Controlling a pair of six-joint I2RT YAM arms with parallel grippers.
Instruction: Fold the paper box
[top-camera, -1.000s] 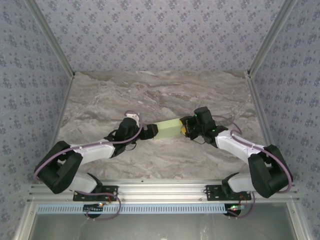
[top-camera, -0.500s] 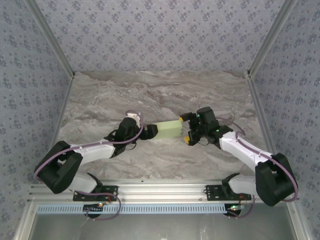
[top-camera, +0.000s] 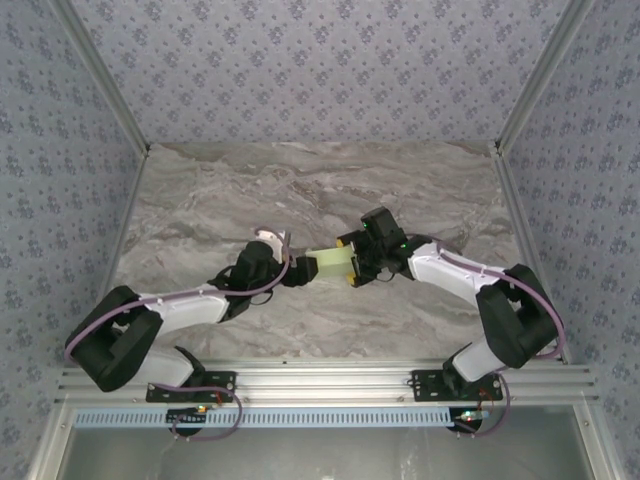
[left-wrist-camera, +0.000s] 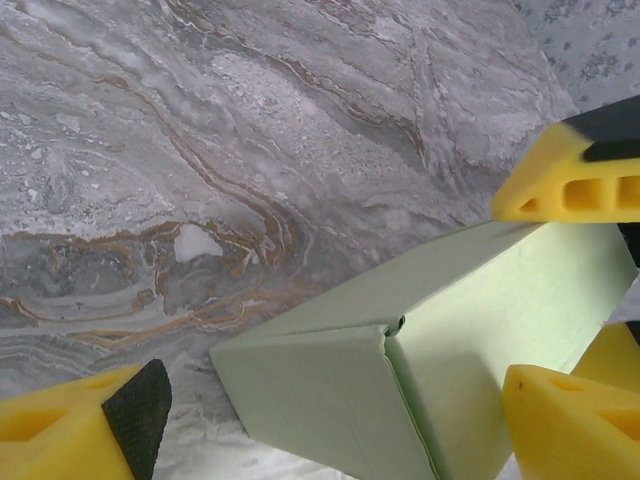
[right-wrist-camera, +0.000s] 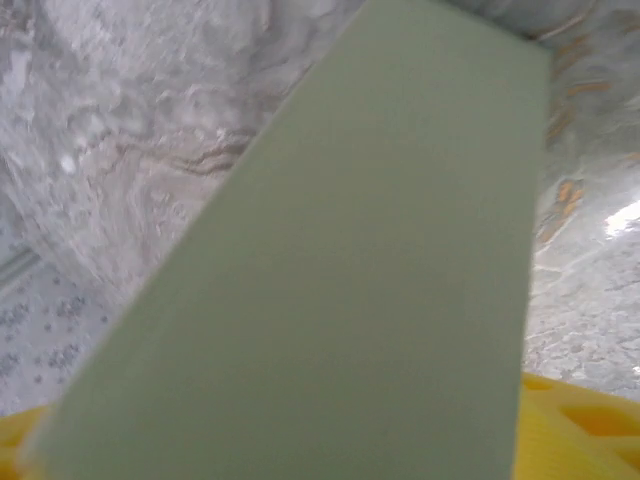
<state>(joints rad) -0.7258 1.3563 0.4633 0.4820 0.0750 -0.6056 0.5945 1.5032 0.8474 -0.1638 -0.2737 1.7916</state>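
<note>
Marble (top-camera: 200, 200): paper box (top-camera: 328, 262) within right hand (top-camera: 347, 261)

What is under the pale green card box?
The grey marbled table top extends beneath the pale green card box. The patch directly below, and any contact, is covered by the box.

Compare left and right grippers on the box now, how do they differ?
The left gripper takes the paper box at its left end, the right gripper at its right end. The left gripper is open, one finger clear of the box; the right gripper's fingers sit close on both sides, grip unclear. Shared: both straddle the box.
</note>
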